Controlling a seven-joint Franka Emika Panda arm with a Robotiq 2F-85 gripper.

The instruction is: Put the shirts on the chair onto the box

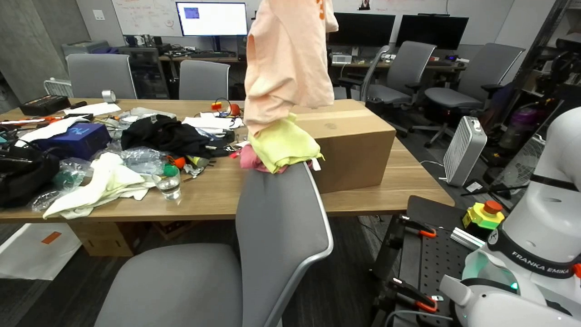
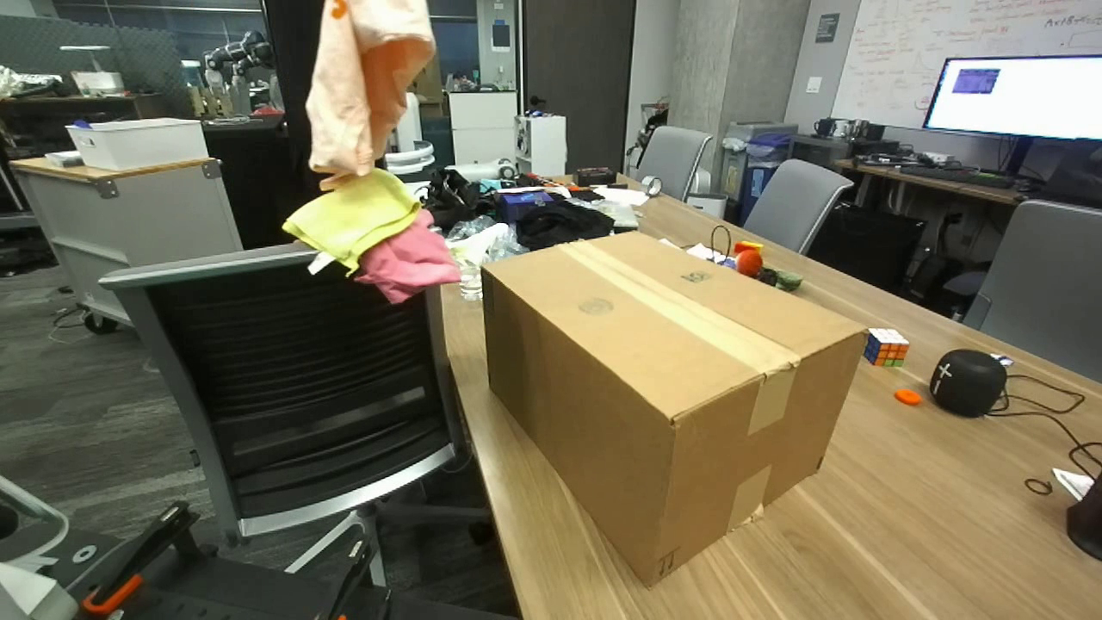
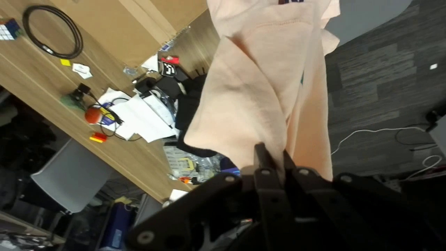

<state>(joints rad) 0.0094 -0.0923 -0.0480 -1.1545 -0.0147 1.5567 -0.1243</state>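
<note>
- The gripper (image 3: 273, 153) shows only in the wrist view; its jaws are drawn nearly together, with a fold of the peach shirt (image 1: 290, 68) pinched between the tips.
- That shirt hangs long from the grip, above the backrest of the gray office chair (image 1: 281, 213). In both exterior views its lower hem meets or overlaps the yellow-green shirt (image 2: 362, 215); whether the two touch, I cannot tell for sure.
- The yellow-green shirt lies crumpled over the top of the backrest, together with the pink shirt (image 2: 409, 258), which pokes out partly beneath it.
- The cardboard box (image 2: 594, 379), its top taped down, stands on the wooden table (image 2: 878, 499) near the backrest. None of the three shirts lies on it.
- Step in hand, as I judge it: lifting the peach shirt away from the others, with the carry to the box not yet done.
- The next move probably calls for more height, so that the hem comes clear of the yellow-green shirt and the box's near edge, then a sideways carry until the cloth hangs over the box top.
- There it should be lowered so the cloth folds onto the lid before the jaws part; released near the edge, it could slide off.
- The yellow-green and pink shirts would then remain to be moved.
</note>
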